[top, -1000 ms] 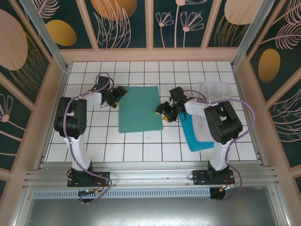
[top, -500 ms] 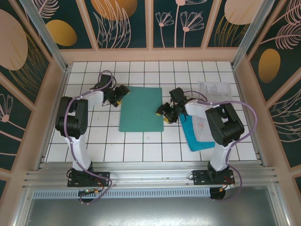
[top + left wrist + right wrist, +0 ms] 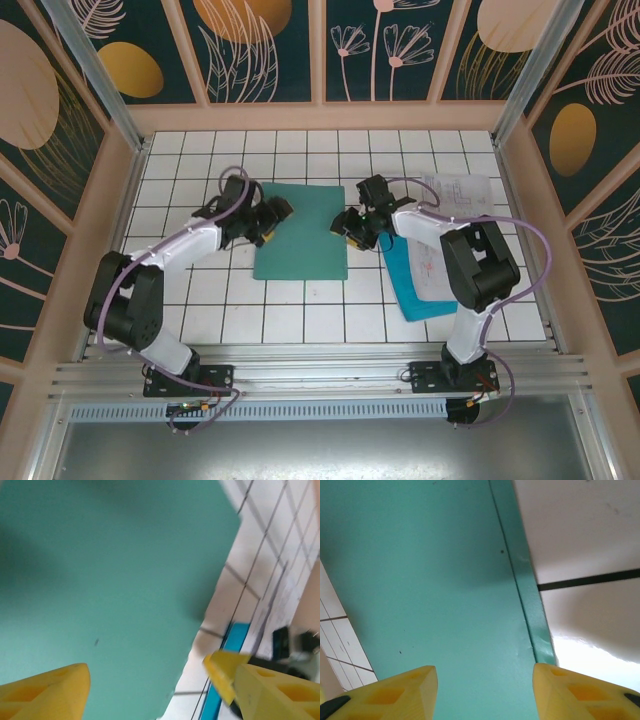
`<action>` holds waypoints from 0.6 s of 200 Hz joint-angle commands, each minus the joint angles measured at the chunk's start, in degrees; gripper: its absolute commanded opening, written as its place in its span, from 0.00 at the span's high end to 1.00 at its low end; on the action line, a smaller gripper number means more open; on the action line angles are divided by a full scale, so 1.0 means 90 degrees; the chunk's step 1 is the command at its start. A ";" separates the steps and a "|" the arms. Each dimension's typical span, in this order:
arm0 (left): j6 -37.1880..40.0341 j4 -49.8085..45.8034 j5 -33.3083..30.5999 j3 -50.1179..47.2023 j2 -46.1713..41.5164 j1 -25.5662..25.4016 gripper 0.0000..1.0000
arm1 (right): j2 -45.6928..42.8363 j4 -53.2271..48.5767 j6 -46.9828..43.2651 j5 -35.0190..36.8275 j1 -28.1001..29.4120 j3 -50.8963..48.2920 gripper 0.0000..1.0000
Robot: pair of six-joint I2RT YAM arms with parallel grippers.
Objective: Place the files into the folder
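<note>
folder (image 3: 300, 232): dark green, closed, flat on the table (image 3: 200, 300) at its middle, between the two grippers.
folder handling: probably light and thin, stiffer than paper. Looks smooth-faced, so likely to skate on the tiles under a sideways nudge. Cover apt to bend if raised by one corner.
folder hold: best at the free long edge, one finger slipped under the top cover while the other arm pins the rest. In the right wrist view, edge strip (image 3: 520, 580) runs darker along the side; fold or spine, cannot tell.
files (image 3: 455, 190): white printed sheets far right, well apart from the folder. Also a cyan-blue sheet (image 3: 405, 290) just beside the folder's right edge, with a printed page (image 3: 435, 268) on top of it.
files handling: limp, near weightless, hard to pinch off a flat surface. Easier slid, or taken at a lifted edge; crease easily.
left gripper (image 3: 272, 212): over the folder's left part, jaws apart, nothing between them.
right gripper (image 3: 350, 222): at the folder's right edge, jaws apart astride the edge strip, gripping nothing.
</note>
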 commanded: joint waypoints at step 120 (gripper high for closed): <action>-0.1182 0.0430 0.0283 -0.1112 -0.0641 -0.0520 0.23 | 0.0676 -0.0225 -0.0265 0.0159 0.0148 0.0360 0.47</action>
